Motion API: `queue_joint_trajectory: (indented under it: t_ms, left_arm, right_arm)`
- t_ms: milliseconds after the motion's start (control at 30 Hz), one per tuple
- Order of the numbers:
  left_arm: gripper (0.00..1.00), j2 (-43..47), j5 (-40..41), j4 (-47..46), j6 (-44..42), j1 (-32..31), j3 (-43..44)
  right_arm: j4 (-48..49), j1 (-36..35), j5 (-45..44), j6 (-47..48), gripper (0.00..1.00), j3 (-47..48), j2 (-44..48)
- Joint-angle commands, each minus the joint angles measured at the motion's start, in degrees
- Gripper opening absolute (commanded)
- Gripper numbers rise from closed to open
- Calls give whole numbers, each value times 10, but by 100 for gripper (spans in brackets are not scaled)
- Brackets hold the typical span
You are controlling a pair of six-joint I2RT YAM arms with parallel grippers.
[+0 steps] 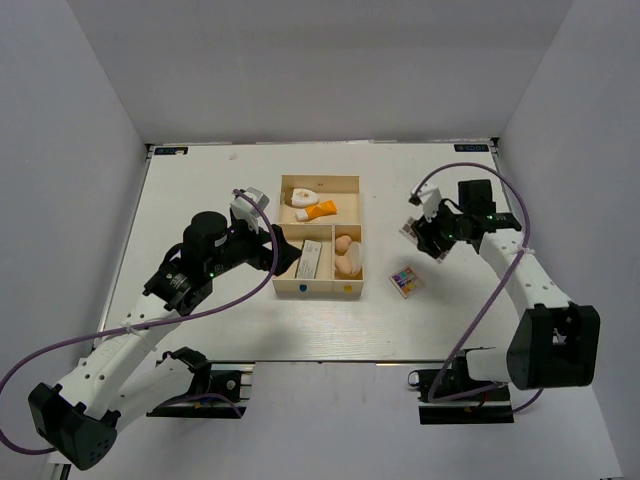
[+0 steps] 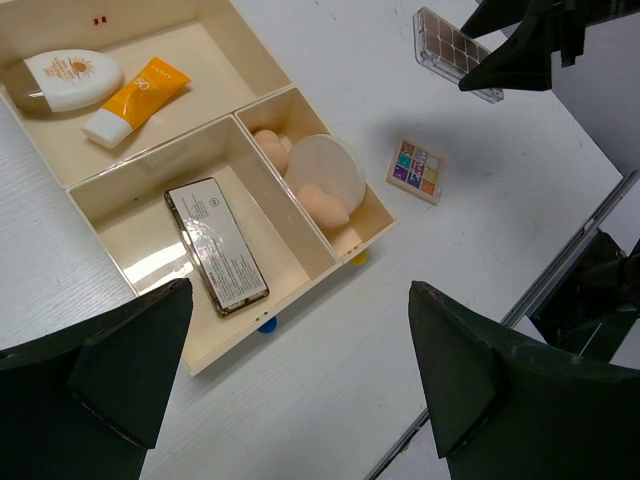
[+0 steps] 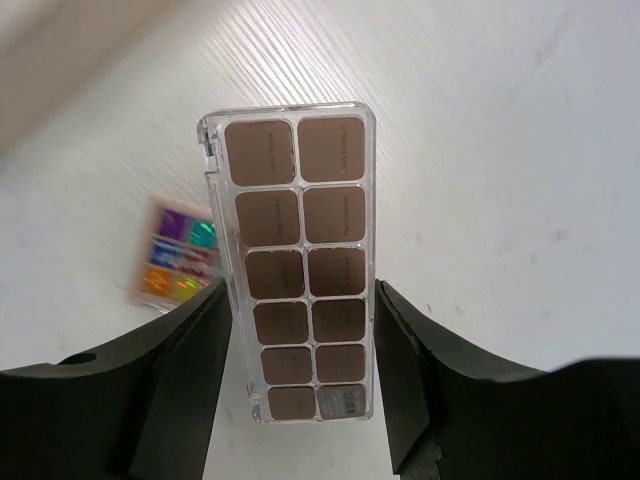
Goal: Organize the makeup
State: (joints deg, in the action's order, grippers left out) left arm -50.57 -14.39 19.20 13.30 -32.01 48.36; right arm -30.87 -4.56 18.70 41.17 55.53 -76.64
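Note:
My right gripper [image 3: 303, 345] is shut on a clear palette of brown pans [image 3: 295, 260] and holds it above the table right of the wooden box [image 1: 318, 292]; the palette also shows in the left wrist view [image 2: 458, 52]. A small multicoloured palette [image 1: 406, 282] lies on the table below it. My left gripper [image 2: 300, 370] is open and empty high by the box's left side. In the box, the back compartment holds an orange tube [image 2: 140, 98] and a white teardrop piece [image 2: 70, 78]. The front left holds a flat palette [image 2: 217, 245]. The front right holds beige sponges [image 2: 325, 203] and a round puff [image 2: 325, 165].
White walls enclose the table on three sides. The near table edge has a metal rail [image 2: 560, 270]. A purple cable [image 1: 480, 300] hangs along the right arm.

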Motion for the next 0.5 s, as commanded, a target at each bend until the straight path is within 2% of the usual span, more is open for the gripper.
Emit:
queue_joint_trajectory:
  t_ms: [0,200,333,467]
  left_arm:
    - [98,13,0,-7,-6,0,-4]
    - [98,44,25,-18,-7,5,-12]
    - [98,78,55,-26,-10,5,-20]
    - [98,112,80,-41,-17,11,-31]
  right_arm:
    - [-29,-47,82,-44,19,44,32]
    - [-9,-175,127,-124,19,114,12]
    - [30,-235,132,-173,19,164,-39]
    - [42,-291,137,-202,19,229,-129]
